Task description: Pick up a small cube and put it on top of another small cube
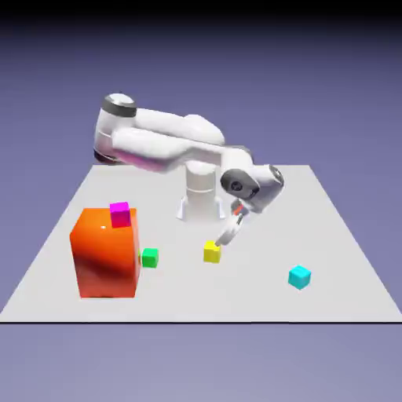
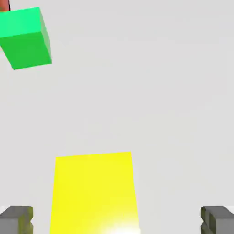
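Observation:
The small yellow cube (image 1: 211,252) rests on the table near the middle of the exterior view. My gripper (image 1: 228,236) hangs just above and slightly behind it, angled down toward it. In the hand view the yellow cube (image 2: 93,192) fills the lower middle, lying between the two grey fingertips (image 2: 16,219), which stand wide apart; the gripper (image 2: 117,220) is open and not touching the cube. A green cube (image 1: 149,257) sits to the exterior view's left of the yellow one, seen also as the green cube (image 2: 26,39) at the hand view's top left.
A big orange block (image 1: 106,253) stands at the exterior view's left with a magenta cube (image 1: 119,213) on its top. A cyan cube (image 1: 299,276) lies at the front right. The robot's base (image 1: 199,196) stands behind the yellow cube.

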Robot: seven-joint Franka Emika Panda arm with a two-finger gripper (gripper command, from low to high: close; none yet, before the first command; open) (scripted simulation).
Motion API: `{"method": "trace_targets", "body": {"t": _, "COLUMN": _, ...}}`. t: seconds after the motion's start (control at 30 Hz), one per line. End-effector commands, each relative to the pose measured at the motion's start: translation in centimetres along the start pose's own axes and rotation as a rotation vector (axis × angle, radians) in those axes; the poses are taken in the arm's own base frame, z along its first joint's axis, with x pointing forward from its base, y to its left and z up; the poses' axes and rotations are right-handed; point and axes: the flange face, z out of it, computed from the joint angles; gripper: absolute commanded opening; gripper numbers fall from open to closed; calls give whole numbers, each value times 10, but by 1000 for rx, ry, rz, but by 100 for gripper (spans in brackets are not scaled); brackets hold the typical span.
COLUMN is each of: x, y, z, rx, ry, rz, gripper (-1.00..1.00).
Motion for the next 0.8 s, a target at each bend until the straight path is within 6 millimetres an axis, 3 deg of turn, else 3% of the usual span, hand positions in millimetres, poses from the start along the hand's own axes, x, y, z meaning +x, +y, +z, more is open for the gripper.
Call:
{"method": "trace_targets", "body": {"t": 0.0, "x": 1, "y": 0, "z": -1, "rx": -2, "ry": -7, "rz": -8, "gripper": 0}}
{"method": "trace_targets", "body": {"t": 0.03, "x": 1, "y": 0, "z": -1, "rx": -2, "ry": -7, "rz": -8, "gripper": 0}}
{"method": "trace_targets", "body": {"t": 0.23, "x": -7, "y": 7, "z": 64, "rx": -2, "ry": -6, "rz": -9, "gripper": 0}}
{"method": "trace_targets", "body": {"t": 0.27, "x": -7, "y": 8, "z": 66, "rx": -2, "ry": -6, "rz": -9, "gripper": 0}}
{"method": "trace_targets", "body": {"t": 0.3, "x": -7, "y": 8, "z": 66, "rx": -2, "ry": -6, "rz": -9, "gripper": -100}}
{"method": "trace_targets", "body": {"t": 0.33, "x": -7, "y": 8, "z": 66, "rx": -2, "ry": -6, "rz": -9, "gripper": -100}}
{"method": "trace_targets", "body": {"t": 0.53, "x": 0, "y": 1, "z": 1, "rx": -2, "ry": -7, "rz": -8, "gripper": -100}}
{"method": "trace_targets", "body": {"t": 0.57, "x": -1, "y": 7, "z": 2, "rx": -29, "ry": 25, "rz": -7, "gripper": -100}}
{"method": "trace_targets", "body": {"t": 0.67, "x": -20, "y": -27, "z": -14, "rx": -62, "ry": 60, "rz": 15, "gripper": -100}}
{"method": "trace_targets", "body": {"t": 0.77, "x": -29, "y": -95, "z": -19, "rx": -84, "ry": 124, "rz": 112, "gripper": -100}}
